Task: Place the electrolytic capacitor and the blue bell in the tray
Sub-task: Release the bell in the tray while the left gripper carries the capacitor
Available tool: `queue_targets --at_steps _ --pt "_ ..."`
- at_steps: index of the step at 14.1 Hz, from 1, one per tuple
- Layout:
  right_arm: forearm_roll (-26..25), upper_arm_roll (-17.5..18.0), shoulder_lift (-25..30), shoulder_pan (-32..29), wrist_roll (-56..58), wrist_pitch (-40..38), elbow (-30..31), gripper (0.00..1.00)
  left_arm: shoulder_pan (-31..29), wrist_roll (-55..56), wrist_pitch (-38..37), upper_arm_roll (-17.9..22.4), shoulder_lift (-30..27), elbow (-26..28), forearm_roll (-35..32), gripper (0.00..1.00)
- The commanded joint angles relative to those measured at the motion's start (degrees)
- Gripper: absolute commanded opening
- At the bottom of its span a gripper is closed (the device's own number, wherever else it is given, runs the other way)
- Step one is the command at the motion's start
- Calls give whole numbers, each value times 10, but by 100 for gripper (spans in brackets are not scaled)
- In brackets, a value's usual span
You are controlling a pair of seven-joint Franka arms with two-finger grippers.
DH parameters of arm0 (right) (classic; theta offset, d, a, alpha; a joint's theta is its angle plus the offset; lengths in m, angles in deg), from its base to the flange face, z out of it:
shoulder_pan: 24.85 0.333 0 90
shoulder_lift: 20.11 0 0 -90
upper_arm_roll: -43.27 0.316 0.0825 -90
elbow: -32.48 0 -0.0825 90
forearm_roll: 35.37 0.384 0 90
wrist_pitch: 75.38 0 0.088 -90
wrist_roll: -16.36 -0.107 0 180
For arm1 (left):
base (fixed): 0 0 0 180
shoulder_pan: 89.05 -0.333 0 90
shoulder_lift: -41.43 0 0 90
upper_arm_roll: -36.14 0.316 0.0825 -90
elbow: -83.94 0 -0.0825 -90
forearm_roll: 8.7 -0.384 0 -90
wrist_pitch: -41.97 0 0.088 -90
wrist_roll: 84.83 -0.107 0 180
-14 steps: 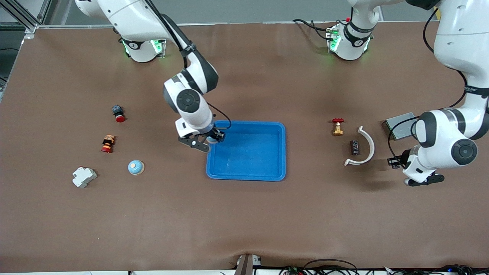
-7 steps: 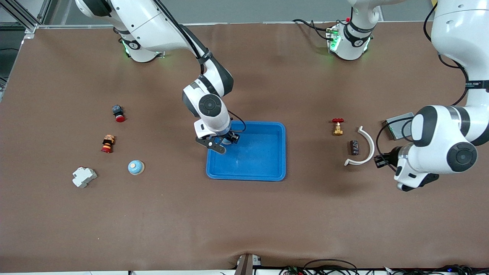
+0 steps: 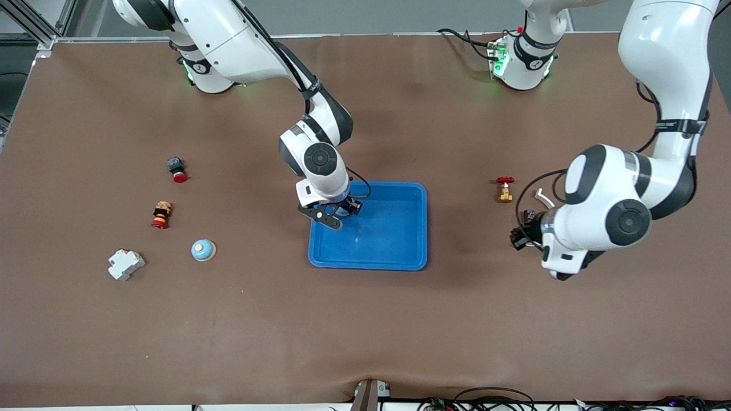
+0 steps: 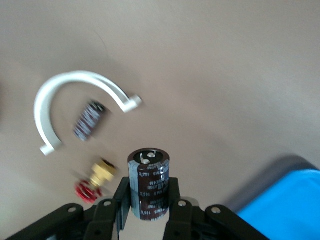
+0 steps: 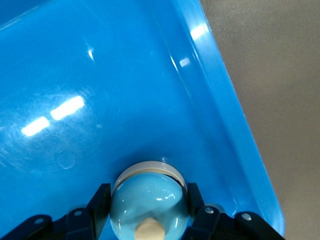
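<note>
Jaws hold blue bell (image 5: 149, 204) over tray (image 5: 220, 120), capacitor (image 4: 149, 181) elsewhere.

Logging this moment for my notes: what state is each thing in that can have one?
Right pincer: shut on blue bell, over tray.
Left pincer: shut on electrolytic capacitor, lifted above the table.
Tray: nothing resting in it.
Second blue bell: resting on the table.

Front view: high camera, facing both arm bases, looking steeply down over the whole brown surface (image 3: 365, 319). Left wrist view: close, looking down past its jaws; shares the white arc (image 4: 60, 107), the red-handled valve (image 3: 505, 189) and a corner of the tray (image 4: 287, 202) with the front view. Right wrist view: very close, tray (image 5: 150, 90) interior fills most of the frame.
</note>
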Motion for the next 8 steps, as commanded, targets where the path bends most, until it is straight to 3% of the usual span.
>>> queue_targets --at_steps 1,2,3,4,8 --pt "-5 -7 -25 12 -24 4 -27 0 38 75 -12 -11 11 -15 -8 0" --pt "-4 -7 -25 12 -24 4 -28 0 55 95 -9 -11 18 -16 -7 0" --pt "-4 -7 -25 10 -24 2 -31 24 67 121 -6 -11 21 -16 -10 0" --pt "-4 -7 -25 9 -25 -1 -33 97 78 141 -5 -10 26 -16 -11 0" --pt "-24 -11 -17 4 -15 -28 -47 100 131 213 13 -9 42 -16 -13 0"
